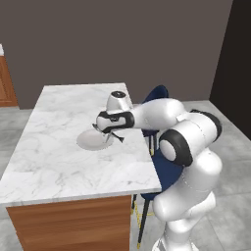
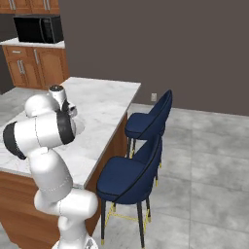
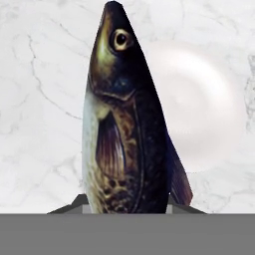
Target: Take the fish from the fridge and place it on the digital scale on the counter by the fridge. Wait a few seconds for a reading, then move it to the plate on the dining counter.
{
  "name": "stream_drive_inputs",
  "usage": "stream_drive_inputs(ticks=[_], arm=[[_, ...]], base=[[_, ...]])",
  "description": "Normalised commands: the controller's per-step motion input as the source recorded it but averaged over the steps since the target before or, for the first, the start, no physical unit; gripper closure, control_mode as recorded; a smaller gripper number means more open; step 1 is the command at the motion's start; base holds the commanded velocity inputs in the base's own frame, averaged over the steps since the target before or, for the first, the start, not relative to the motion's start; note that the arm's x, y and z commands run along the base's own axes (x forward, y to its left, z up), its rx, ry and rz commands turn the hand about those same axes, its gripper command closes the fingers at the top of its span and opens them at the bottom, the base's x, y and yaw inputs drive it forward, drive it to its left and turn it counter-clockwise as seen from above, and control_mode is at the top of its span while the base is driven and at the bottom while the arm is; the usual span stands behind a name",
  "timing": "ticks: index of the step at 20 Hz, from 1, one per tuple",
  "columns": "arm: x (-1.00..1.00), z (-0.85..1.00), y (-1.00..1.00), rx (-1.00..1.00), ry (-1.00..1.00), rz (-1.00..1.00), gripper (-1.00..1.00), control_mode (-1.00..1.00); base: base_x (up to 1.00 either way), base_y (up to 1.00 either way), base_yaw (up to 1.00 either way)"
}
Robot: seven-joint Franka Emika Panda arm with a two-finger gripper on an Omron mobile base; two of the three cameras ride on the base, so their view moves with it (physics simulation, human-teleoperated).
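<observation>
Currently we judge the task to be in its last stage. The fish (image 3: 124, 124) is clamped in the gripper (image 1: 109, 136), whose jaws are closed narrowly on its body, and the arm reaches out over the dining counter (image 1: 63, 162). With the fish already held over this marble island, the fridge and scale steps appear to lie behind us, though the frames cannot confirm a reading was taken. What is left is the placement: the fish is not yet on the plate (image 1: 91, 140), so we still need to lower it and open the jaws.

In the left base view we see the gripper just beside the plate, at the plate's right edge and slightly above it; the fish itself is too small there to make out clearly. This view gives the plate's position on the counter, near the middle and toward the stool side.

The hand view supplies what the base views lack: the fish in close detail, head pointing away from the fingers, dark back and paler belly, with the plate (image 3: 204, 104) showing pale and round behind it, offset to one side.

The right base view adds the surroundings: two blue stools (image 2: 136, 175) beside the counter and a black microwave (image 2: 38, 29) on a far cabinet. There the arm hides the gripper.
</observation>
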Motion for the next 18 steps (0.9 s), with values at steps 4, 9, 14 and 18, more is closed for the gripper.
stream_drive_inputs(ticks=[4, 9, 14, 18], arm=[[0.38, -0.31, 0.00, -0.02, 0.00, 0.00, 1.00, -1.00], [0.32, -0.29, 0.09, -0.02, 0.00, 0.00, 1.00, -1.00], [0.39, -0.27, 0.17, -0.02, 0.02, 0.00, 1.00, -1.00], [0.51, -0.21, 0.19, -0.01, 0.05, 0.00, 1.00, -1.00]], base=[[0.00, 0.00, 0.00], [0.00, 0.00, 0.00], [0.00, 0.00, 0.00], [0.00, 0.00, 0.00]])
